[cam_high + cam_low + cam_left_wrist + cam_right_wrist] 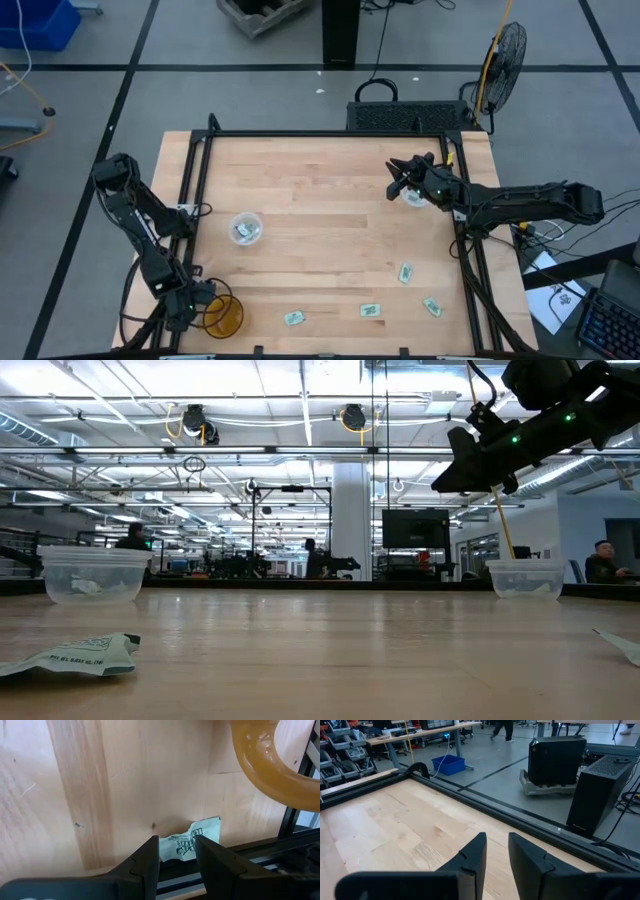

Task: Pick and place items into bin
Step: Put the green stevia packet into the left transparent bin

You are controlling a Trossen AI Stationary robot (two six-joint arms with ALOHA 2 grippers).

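Some packets sit in both bins (246, 228); four packets (405, 273) remain on the desk (320, 180). Right tool (398, 180) hovers released above its bin, gripping nothing. Left tool (176, 857), parted, straddles another packet (192, 840).

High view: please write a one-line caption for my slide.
Right gripper hovers beside a clear bin; five packets lie on the table.

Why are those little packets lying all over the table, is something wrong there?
Nothing looks damaged. Five packets lie scattered at odd angles along the table's near edge, outside the two clear bins. An amber mug sits by the left gripper; the right gripper hovers over the other bin.
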